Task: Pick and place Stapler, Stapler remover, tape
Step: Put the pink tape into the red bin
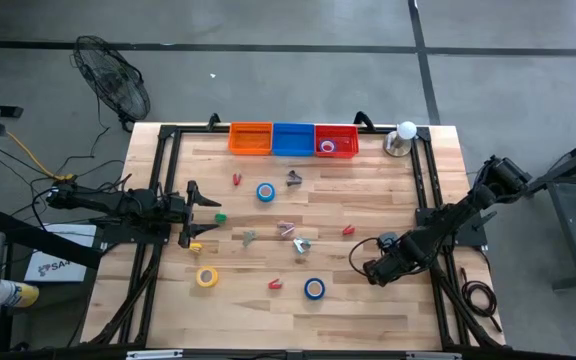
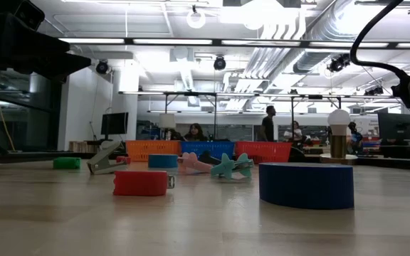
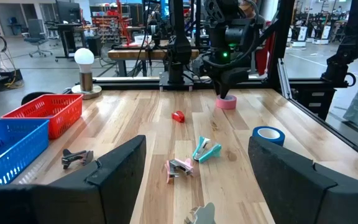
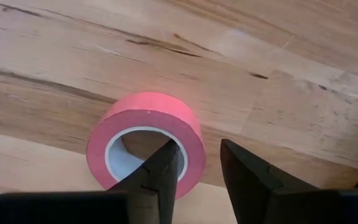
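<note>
A pink tape roll lies flat on the table near its right edge. My right gripper points down over it, open. One finger stands inside the roll's hollow, the other outside, with the near wall between them. In the left wrist view the roll shows under that gripper. In the high view the gripper hides it. Two blue rolls and a yellow roll lie flat on the table. My left gripper waits open at the left. My right gripper comes at the pink roll from above, astride its wall. The inside finger stands close against the wall's inner face; whether it touches I cannot tell. A strip of table shows between the outside finger and the wall. The roll lies flat on the table.
Orange, blue and red bins line the far edge, with a white ball on a metal base beside them. Small red staplers and staple removers are scattered mid-table.
</note>
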